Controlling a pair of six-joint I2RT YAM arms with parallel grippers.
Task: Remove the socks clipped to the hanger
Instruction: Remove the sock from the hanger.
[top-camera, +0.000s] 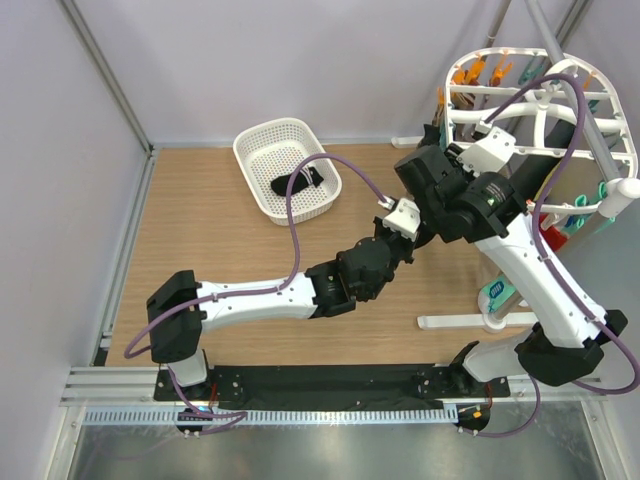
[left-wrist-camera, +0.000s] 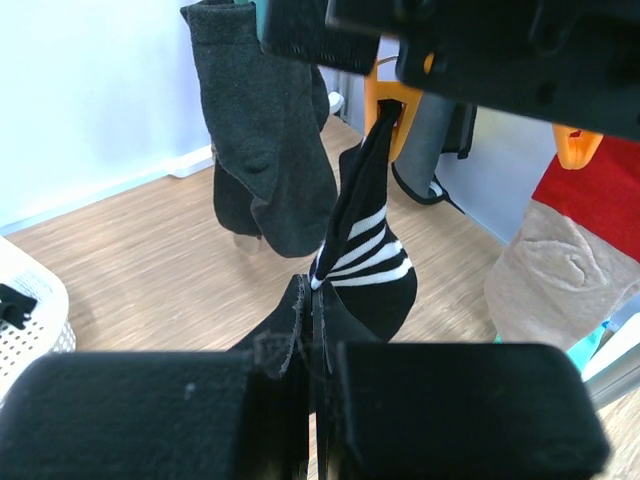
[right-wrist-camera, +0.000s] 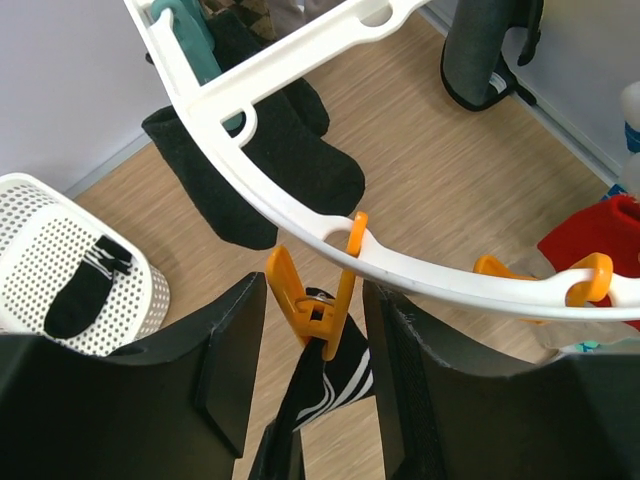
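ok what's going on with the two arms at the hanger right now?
The left gripper is shut on the lower end of a black striped sock, which hangs from an orange peg on the white hanger. The right gripper has its jaws open on either side of that peg; whether they press it is hard to tell. The sock is not yet free. One black sock lies in the white basket, and other socks are clipped to the hanger.

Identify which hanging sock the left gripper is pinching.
The black sock with white stripes, under the orange peg; the dark grey sock, beige sock and red sock hang untouched.
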